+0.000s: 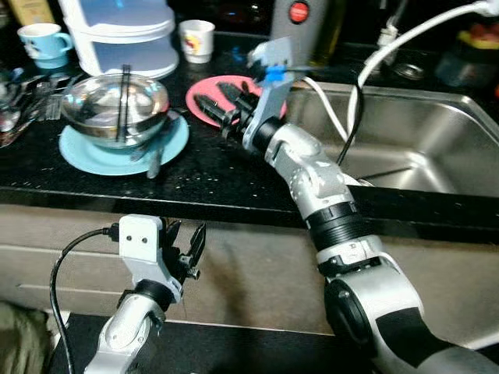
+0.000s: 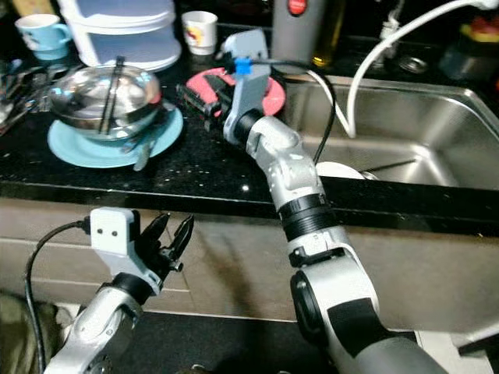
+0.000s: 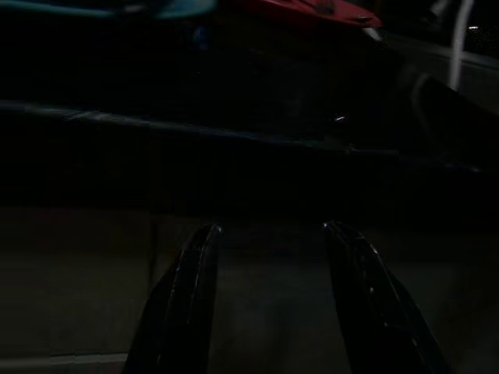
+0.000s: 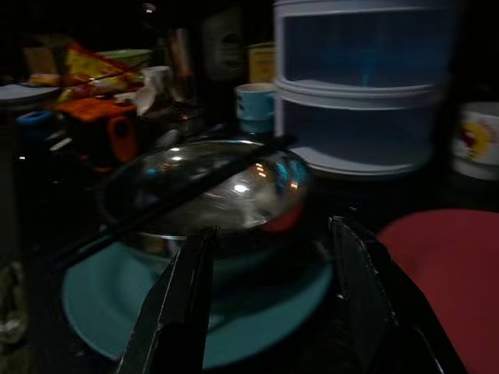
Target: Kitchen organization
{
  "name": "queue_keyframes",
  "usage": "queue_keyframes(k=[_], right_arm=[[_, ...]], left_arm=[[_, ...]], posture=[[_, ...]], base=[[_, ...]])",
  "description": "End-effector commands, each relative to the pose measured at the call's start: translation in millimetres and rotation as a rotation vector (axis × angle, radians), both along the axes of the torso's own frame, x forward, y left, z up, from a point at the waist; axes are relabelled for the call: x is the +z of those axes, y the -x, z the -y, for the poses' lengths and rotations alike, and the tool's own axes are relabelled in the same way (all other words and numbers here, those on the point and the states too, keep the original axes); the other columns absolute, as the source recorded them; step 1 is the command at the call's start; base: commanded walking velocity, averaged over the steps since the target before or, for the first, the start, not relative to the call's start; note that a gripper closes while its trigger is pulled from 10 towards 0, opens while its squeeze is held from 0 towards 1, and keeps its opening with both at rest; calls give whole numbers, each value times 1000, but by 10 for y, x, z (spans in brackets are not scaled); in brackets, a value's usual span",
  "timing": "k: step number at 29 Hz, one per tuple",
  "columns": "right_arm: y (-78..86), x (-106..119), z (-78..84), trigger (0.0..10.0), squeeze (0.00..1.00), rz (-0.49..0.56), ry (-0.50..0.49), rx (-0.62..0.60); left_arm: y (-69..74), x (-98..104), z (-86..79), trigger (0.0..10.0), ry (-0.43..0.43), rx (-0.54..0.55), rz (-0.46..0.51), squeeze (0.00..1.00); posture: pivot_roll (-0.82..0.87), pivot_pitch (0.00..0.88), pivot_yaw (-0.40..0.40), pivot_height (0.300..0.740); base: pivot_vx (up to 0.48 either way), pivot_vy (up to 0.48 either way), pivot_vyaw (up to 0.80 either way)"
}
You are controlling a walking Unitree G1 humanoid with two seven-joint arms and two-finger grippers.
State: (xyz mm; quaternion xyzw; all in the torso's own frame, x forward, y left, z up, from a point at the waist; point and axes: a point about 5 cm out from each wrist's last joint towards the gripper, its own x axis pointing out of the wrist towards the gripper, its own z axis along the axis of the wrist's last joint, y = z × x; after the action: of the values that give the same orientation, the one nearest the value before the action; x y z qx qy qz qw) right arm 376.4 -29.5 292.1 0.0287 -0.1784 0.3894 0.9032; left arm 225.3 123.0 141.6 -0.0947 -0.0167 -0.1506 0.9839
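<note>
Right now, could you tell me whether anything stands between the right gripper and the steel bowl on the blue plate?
Nothing visible does. The right gripper hovers open over the edge of the red plate, facing the steel bowl on the blue plate. Only bare black counter lies between them.

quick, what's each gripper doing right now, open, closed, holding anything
Left gripper: open, holding nothing, below the counter edge.
Right gripper: open, holding nothing, over the red plate.

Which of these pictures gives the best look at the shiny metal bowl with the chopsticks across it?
The left eye view: the metal bowl sits well lit on the blue plate, chopsticks across its rim. The right eye view shows the same. The right wrist view shows it closer but dim, beyond the open right gripper. The left wrist view is too dark.
</note>
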Motion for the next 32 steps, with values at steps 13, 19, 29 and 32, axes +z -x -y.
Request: queue_keyframes(k=[13, 19, 29, 32], right_arm=[[7, 36, 36, 10000, 0, 7, -71, -45], [-16, 21, 114, 10000, 0, -7, -96, -79], [-142, -26, 477, 10000, 0, -46, -145, -311], [-164, -70, 562, 10000, 0, -73, -159, -346]], left_arm=[[9, -76, -15, 10000, 4, 11, -22, 0], [21, -84, -36, 10000, -1, 22, -24, 0], [101, -73, -204, 10000, -62, 120, -41, 0], [125, -84, -236, 10000, -72, 127, -46, 0]], posture=[[170, 38, -80, 740], [167, 35, -76, 740], [163, 25, -73, 740], [168, 20, -75, 740]], base=[[0, 0, 753], [0, 0, 734], [0, 0, 188], [0, 0, 0]])
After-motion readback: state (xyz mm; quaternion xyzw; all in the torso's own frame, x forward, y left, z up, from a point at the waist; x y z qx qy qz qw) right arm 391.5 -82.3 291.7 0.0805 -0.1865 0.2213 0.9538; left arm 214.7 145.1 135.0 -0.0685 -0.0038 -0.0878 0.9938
